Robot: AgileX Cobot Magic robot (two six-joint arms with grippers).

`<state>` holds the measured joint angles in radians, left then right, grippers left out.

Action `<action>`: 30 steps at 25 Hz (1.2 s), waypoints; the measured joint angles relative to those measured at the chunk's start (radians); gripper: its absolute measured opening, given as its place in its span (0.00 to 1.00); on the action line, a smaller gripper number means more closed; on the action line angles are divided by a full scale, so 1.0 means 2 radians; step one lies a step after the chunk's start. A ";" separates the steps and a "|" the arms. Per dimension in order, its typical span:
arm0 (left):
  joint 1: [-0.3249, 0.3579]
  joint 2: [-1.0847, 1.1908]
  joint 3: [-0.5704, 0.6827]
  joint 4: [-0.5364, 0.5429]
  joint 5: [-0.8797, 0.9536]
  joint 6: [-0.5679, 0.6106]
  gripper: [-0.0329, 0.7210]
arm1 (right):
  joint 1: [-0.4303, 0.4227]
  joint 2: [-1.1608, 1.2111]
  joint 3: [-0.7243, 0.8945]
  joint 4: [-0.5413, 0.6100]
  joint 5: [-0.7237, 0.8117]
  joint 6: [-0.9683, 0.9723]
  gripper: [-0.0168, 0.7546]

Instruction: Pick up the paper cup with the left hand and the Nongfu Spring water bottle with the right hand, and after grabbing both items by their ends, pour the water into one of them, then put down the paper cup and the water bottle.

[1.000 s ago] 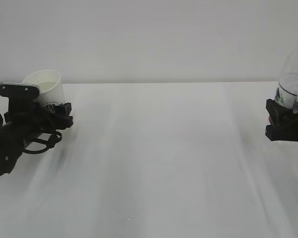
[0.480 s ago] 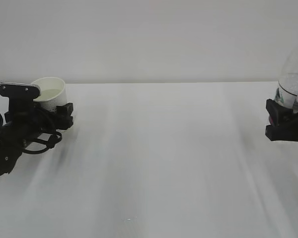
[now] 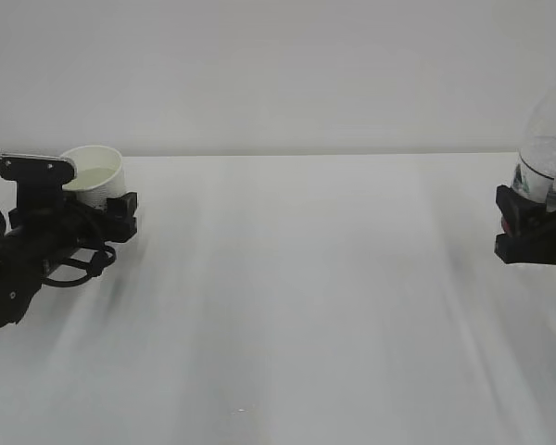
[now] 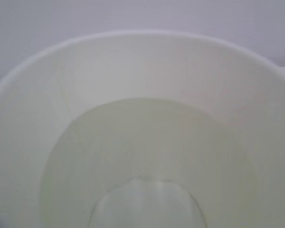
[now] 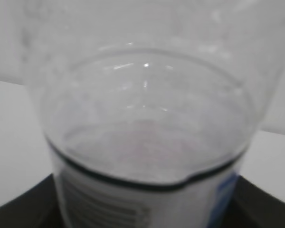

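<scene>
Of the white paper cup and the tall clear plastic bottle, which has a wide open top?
The white paper cup at the left: its open rim shows liquid inside. The tall clear plastic bottle at the right narrows upward to a red neck.

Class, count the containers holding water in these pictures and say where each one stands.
2. The cup is at the far left of the table, between the left arm's jaws. The bottle is at the right edge, in the right arm's jaws.

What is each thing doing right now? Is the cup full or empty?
paper cup: upright on the table, between the left hand's jaws
water: fills the cup partway
Nongfu Spring water bottle: upright, gripped low down
left hand: cannot tell if gripping
right hand: shut on the bottle
</scene>
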<state>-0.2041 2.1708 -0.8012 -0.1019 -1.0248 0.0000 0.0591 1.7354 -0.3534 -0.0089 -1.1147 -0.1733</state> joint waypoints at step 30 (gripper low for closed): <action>0.000 -0.098 0.203 0.022 -0.060 -0.003 0.88 | 0.000 0.000 0.000 -0.008 0.000 0.000 0.64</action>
<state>-0.2041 1.9742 -0.3945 -0.0576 -1.1440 -0.0055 0.0591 1.7354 -0.3534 -0.0251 -1.1147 -0.1733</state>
